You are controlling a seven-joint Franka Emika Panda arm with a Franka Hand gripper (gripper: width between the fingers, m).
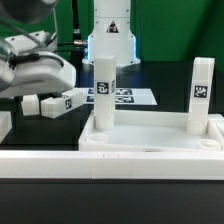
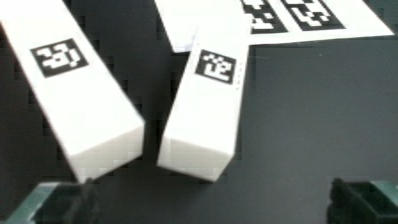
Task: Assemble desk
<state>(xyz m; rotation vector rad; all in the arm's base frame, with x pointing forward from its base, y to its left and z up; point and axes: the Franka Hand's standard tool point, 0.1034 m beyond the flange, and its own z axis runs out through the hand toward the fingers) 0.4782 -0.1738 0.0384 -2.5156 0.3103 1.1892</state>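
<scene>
The white rimmed tabletop (image 1: 150,135) lies just behind a long white rail (image 1: 110,165). An upright leg (image 1: 103,92) stands in it toward the exterior view's left, and a second upright leg (image 1: 200,92) toward that view's right. The marker board (image 1: 128,97) lies behind. Beside it, two loose legs (image 2: 210,100) lie side by side below the fingers (image 2: 54,205), which are spread wide and hold nothing.

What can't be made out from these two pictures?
Gripper: exterior view, blurred and cut off by the picture's edge.
Upright legs: exterior view, bases in view, but how firmly they are seated is unclear.
Loose leg: wrist view, far end cut off by the edge.
Marker board: exterior view, partly behind an upright leg.
</scene>
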